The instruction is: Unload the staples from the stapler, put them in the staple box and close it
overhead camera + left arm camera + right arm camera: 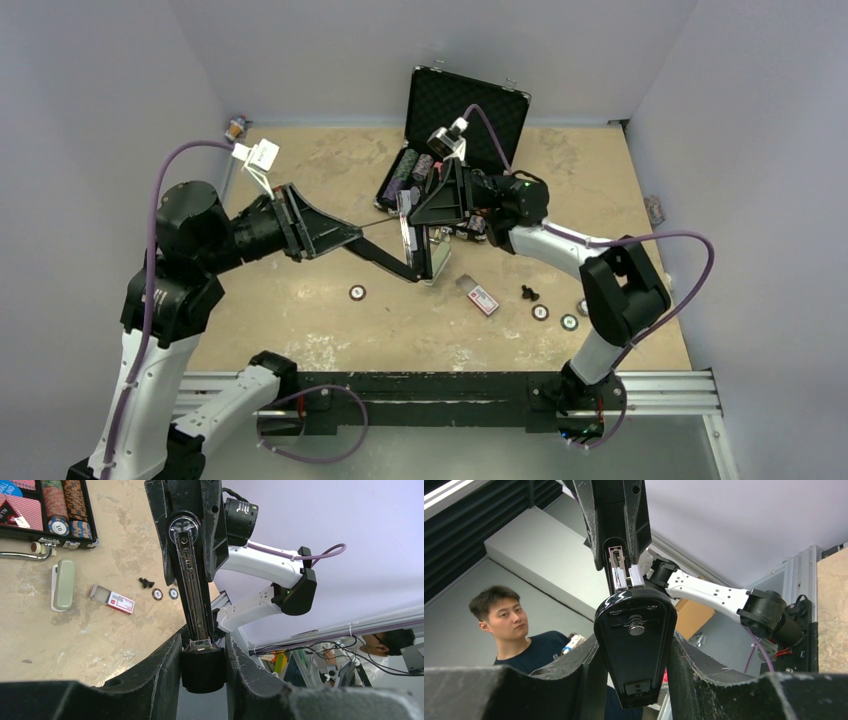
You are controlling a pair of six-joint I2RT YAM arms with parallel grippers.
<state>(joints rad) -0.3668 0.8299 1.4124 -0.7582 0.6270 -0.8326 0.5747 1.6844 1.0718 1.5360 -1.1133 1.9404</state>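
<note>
Both grippers hold the black stapler (411, 248) hinged open in the air above the table's middle. My left gripper (356, 238) is shut on one black end of the stapler (202, 672). From there its metal magazine rail (192, 590) runs up to the right gripper (190, 511). My right gripper (634, 652) is shut on the glossy black half of the stapler (634, 630), which carries a rivet. The left gripper (614, 515) shows beyond it. Whether staples lie in the rail I cannot tell.
Under the stapler lies a pale grey-green bar (63, 584). A small red-and-white labelled box (481, 298), a black screw piece (529, 293) and round chips (357, 292) are on the table. An open poker chip case (468, 108) stands at the back. A person (504, 625) is nearby.
</note>
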